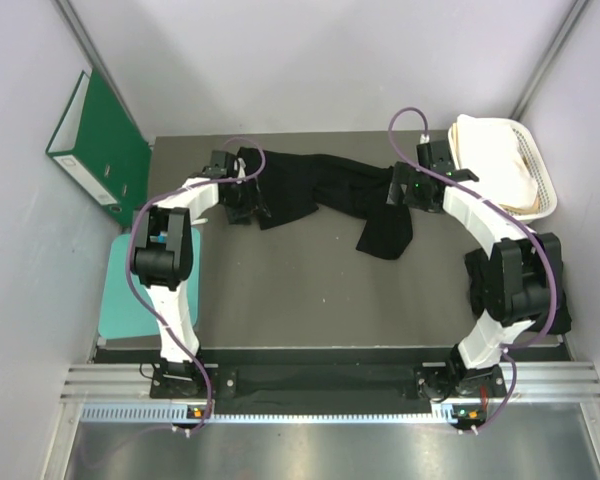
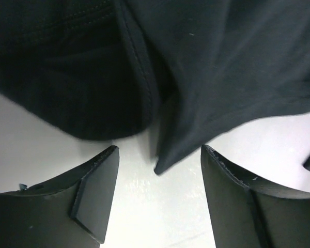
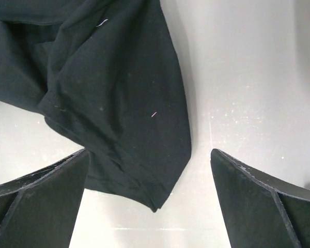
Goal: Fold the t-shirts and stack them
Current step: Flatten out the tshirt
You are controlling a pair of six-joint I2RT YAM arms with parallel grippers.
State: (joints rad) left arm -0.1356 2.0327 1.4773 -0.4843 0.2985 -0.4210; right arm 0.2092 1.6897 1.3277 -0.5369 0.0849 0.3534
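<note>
Spreading seems to be the step in hand: the t-shirt [image 1: 320,185] lies as a rumpled, twisted band across the far part of the counter [image 1: 310,310], running left to right between the two arms, with one flap drooping nearward right of centre. It is neither flat nor folded, so I judge this shirt to be at an early stage, though a dark, folded-looking pile of cloth lies at the right edge, under the right arm. The left fingers [image 2: 93,191] stand apart and hold nothing; a pointed corner of cloth reaches into the gap between them, with a stitched hem just beyond. The right fingers [image 3: 258,196] stand wide apart and equally empty, a sleeve-like end of the shirt lying loose on the counter between them. The next move probably calls for each pair to close on its end and draw the cloth apart until it lies flat; the floppy layers overlap, so pinching one layer rather than a bunch will matter. A white basket [image 1: 548,200] holding cream cloth [image 1: 485,160] sits in the far right corner, close beside the right wrist, and may crowd any pull to the right. A green binder [image 1: 95,135] leans at the far left, and a teal mat [image 1: 125,290] lies by the left arm.
</note>
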